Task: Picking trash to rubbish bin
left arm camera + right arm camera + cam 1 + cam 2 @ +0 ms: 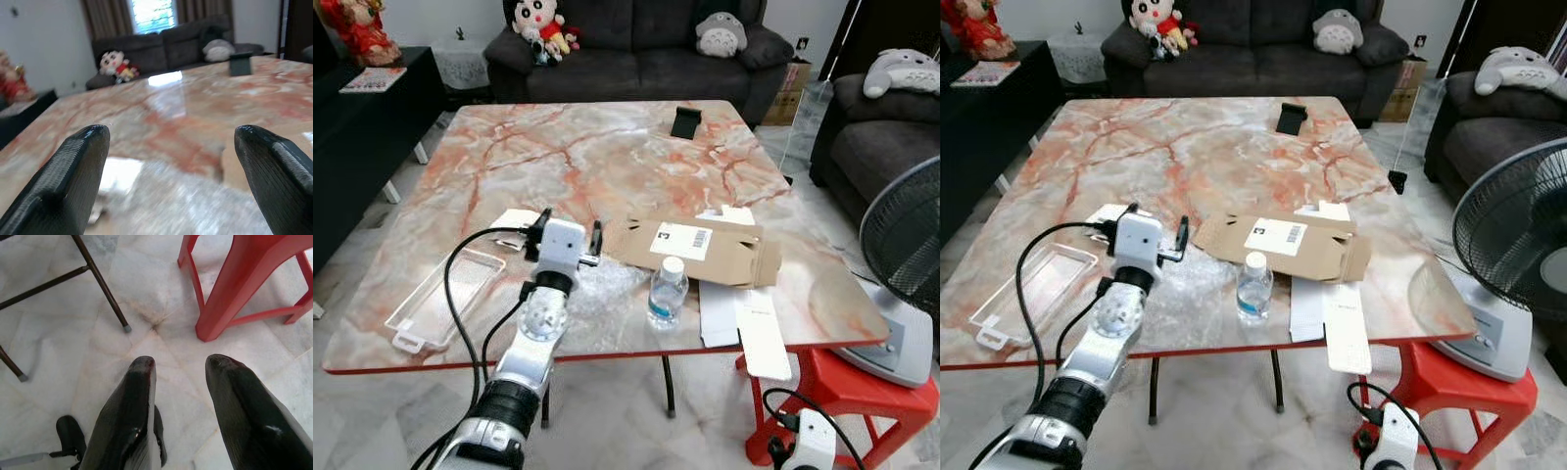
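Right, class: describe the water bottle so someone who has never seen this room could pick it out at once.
Start at the marble table before the dark sofa and go to its near edge. There, just in front of the flattened cardboard box, stands the bottle. It is the one upright thing among flat litter: small, clear, with a white cap.

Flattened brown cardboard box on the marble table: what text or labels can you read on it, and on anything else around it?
"3" in large print on the white shipping label of the flattened brown cardboard box.
Barcode and fine print on that label: too small to read.
Clear plastic water bottle: no legible label.
White paper sheets at the table edge: no legible text.
Magazine on the black side cabinet: too blurred.
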{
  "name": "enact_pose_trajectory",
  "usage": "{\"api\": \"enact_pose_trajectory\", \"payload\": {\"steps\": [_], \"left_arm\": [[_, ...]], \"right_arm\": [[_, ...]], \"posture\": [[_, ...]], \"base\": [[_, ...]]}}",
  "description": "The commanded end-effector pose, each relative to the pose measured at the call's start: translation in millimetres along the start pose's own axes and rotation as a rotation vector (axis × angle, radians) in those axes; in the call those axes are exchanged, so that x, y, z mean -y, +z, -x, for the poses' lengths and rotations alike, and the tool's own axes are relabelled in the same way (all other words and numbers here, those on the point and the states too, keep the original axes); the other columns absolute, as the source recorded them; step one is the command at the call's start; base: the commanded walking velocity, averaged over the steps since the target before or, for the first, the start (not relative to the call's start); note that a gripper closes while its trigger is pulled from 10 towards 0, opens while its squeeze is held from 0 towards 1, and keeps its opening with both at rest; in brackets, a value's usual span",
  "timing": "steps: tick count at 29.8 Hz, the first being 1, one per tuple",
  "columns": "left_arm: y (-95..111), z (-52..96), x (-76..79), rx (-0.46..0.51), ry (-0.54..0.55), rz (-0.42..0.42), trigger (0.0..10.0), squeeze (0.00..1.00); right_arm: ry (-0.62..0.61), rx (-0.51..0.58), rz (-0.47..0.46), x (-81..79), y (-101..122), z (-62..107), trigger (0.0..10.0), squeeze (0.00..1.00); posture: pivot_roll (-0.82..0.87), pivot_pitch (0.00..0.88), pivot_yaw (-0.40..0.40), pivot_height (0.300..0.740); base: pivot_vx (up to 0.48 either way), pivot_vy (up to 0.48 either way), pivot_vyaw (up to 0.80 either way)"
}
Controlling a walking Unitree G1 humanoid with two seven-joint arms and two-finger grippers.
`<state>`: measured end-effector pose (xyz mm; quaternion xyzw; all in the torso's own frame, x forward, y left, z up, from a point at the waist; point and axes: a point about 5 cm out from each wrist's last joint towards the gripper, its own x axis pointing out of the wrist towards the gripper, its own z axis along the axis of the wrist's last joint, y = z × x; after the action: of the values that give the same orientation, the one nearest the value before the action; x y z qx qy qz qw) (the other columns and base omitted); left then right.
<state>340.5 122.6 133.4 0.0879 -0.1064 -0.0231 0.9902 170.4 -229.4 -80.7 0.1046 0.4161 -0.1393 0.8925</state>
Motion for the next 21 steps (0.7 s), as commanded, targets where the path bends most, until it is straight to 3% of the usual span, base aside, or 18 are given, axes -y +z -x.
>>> {"api": "enact_pose_trajectory", "payload": {"steps": [1, 3, 6, 7, 8, 10, 13, 17, 21], "left_arm": [[2.9, -1.4, -10.9, -0.012, 0.053, 0.004, 10.0, 0.0], [-0.1, -2.7, -19.5, -0.053, 0.103, 0.005, 10.0, 0.0], [-5.3, -3.7, -18.9, -0.104, 0.073, 0.007, 10.0, 0.0], [-6.8, -3.7, -17.0, -0.122, 0.05, 0.028, 10.0, 0.0], [-10.2, -4.8, -12.6, -0.171, 0.017, 0.102, 10.0, 0.0], [-11.7, -7.6, -10.9, -0.202, -0.005, 0.106, 10.0, 0.0], [-13.3, -9.4, -7.2, -0.225, -0.04, 0.087, 10.0, 0.0], [-18.2, -9.4, -2.7, -0.288, -0.039, 0.134, 10.0, 0.0], [-14.7, -7.9, -0.3, -0.284, -0.035, 0.13, 10.0, 0.0]], "right_arm": [[-0.003, -0.009, -0.01, 0.7, -2.2, 0.5, 10.0, 0.0], [0.0, -0.014, -0.005, 0.3, -3.7, 0.7, 10.0, 0.0], [0.002, -0.017, -0.003, 0.0, -4.5, 0.8, 10.0, 0.0], [0.002, -0.018, -0.004, -0.2, -4.7, 0.9, 10.0, 0.0], [0.003, -0.025, -0.003, -0.7, -8.6, 1.8, 10.0, 0.0], [0.004, -0.033, -0.001, -1.0, -14.2, 3.3, 10.0, 0.0], [0.004, -0.039, -0.002, -0.7, -18.3, 4.6, 10.0, 0.0], [0.005, -0.042, 0.003, 0.3, -18.5, 4.7, 10.0, 0.0], [0.002, -0.046, 0.001, 6.7, -19.1, 5.8, 10.0, 0.0]], "posture": [[-0.04, 0.041, -0.031, 0.74], [-0.04, 0.042, -0.033, 0.74], [-0.04, 0.042, -0.035, 0.74], [-0.04, 0.042, -0.035, 0.74], [-0.04, 0.048, -0.036, 0.74], [-0.04, 0.048, -0.036, 0.74], [-0.05, 0.049, -0.035, 0.74], [-0.05, 0.05, -0.035, 0.74], [-0.05, 0.053, -0.036, 0.74]], "base": [[0.0, 0.0, 0.0], [0.0, 0.0, 0.0], [0.0, 0.0, 0.0], [0.0, 0.0, 0.0], [0.0, 0.0, 0.0], [0.0, 0.0, 0.0], [0.0, 0.0, 0.0], [0.0, 0.0, 0.0], [0.0, 0.0, 0.0]]}}
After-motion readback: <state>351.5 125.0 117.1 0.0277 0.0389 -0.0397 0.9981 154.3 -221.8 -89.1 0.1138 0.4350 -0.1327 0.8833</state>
